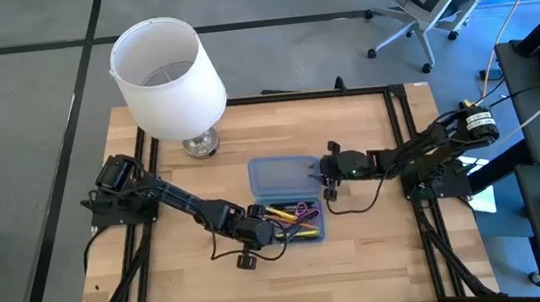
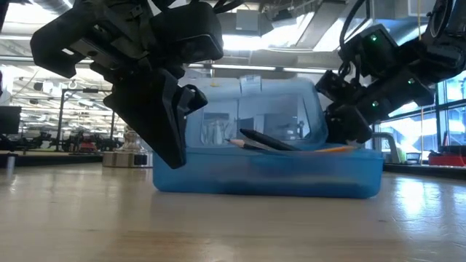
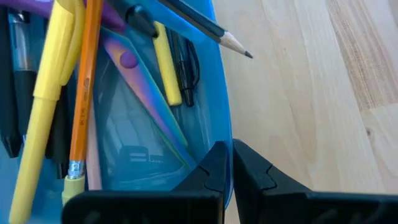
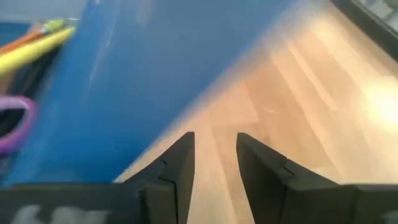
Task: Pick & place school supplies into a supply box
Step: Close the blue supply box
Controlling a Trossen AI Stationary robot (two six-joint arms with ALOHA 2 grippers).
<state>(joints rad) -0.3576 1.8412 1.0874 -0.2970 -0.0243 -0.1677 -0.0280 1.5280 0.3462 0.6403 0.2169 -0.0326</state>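
Now the blue box (image 1: 284,178) lies open near the middle of the wooden tabletop (image 1: 361,252), one half holding the supplies and the other half empty, farther toward the lamp. From above, the filled half shows yellow, orange and black pens with the purple scissors (image 1: 303,209) among them. The left gripper (image 1: 258,225) sits at the left edge of that filled half, its fingers (image 3: 214,167) clenched on the thin blue wall of the box, one finger inside and one outside, as the left wrist view shows. That same view looks into the box: a yellow pen (image 3: 46,93), an orange pencil (image 3: 84,87) with a metal band and eraser, the iridescent scissor blade (image 3: 146,99) with a purple pivot, a short yellow piece, black pens, and a dark pencil (image 3: 199,25) whose sharpened tip pokes out over the rim above the wood. In the low view a pencil and a dark pen (image 2: 266,140) rest tilted above the box rim. The right gripper (image 1: 329,168) is at the right side of the empty half; its fingers (image 4: 180,163) stand apart just beside the blue wall, over bare wood, with nothing between them. A white lampshade (image 1: 167,71) on a metal base stands at the far left part of the tabletop, well apart from the box.
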